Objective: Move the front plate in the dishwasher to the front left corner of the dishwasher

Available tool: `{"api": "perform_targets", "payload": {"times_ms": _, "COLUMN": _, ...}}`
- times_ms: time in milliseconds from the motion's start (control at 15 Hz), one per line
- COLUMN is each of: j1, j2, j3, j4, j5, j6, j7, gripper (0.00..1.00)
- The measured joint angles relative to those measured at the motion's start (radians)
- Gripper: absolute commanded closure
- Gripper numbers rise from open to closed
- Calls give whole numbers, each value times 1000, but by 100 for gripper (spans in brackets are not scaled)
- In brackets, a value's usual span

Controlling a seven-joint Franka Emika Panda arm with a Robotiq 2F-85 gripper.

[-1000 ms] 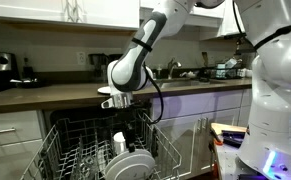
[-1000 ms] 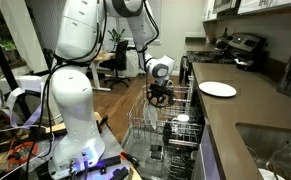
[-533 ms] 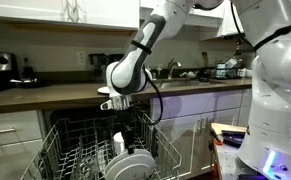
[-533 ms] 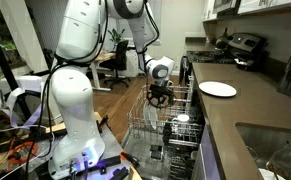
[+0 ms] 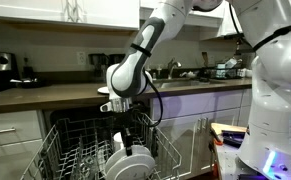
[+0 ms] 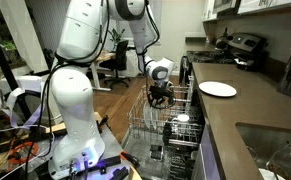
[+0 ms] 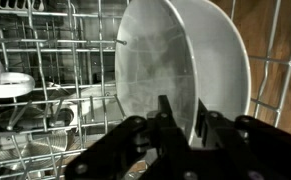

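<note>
The front plate (image 7: 175, 55) is a round white dinner plate standing on edge in the pale wire rack of the open dishwasher (image 5: 67, 148). It also shows at the rack's near end in an exterior view (image 5: 131, 165). My gripper (image 7: 182, 118) is closing low over the plate's top edge, one dark finger on each side of the rim. It shows in both exterior views (image 5: 128, 133) (image 6: 158, 98). I cannot tell whether the fingers touch the plate.
More white dishes stand in the rack (image 5: 93, 158), and a white cup (image 7: 5, 85) sits to the left. A white plate (image 6: 218, 89) lies on the dark counter. My white robot body (image 6: 73, 95) stands beside the pulled-out rack (image 6: 145, 128).
My gripper has come down a little toward the front plate. The plate has shifted a little; the rack has not moved.
</note>
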Motion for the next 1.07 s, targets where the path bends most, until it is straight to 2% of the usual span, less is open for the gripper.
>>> {"api": "perform_targets", "payload": {"times_ms": 133, "j1": 0, "j2": 4, "j3": 1, "j4": 0, "j5": 0, "j6": 12, "j7": 0, "gripper": 97}}
{"api": "perform_targets", "payload": {"times_ms": 200, "j1": 0, "j2": 4, "j3": 1, "j4": 0, "j5": 0, "j6": 14, "j7": 0, "gripper": 93}}
{"api": "perform_targets", "payload": {"times_ms": 1067, "j1": -37, "j2": -20, "j3": 28, "j4": 1, "j5": 5, "j6": -1, "j7": 0, "gripper": 93}}
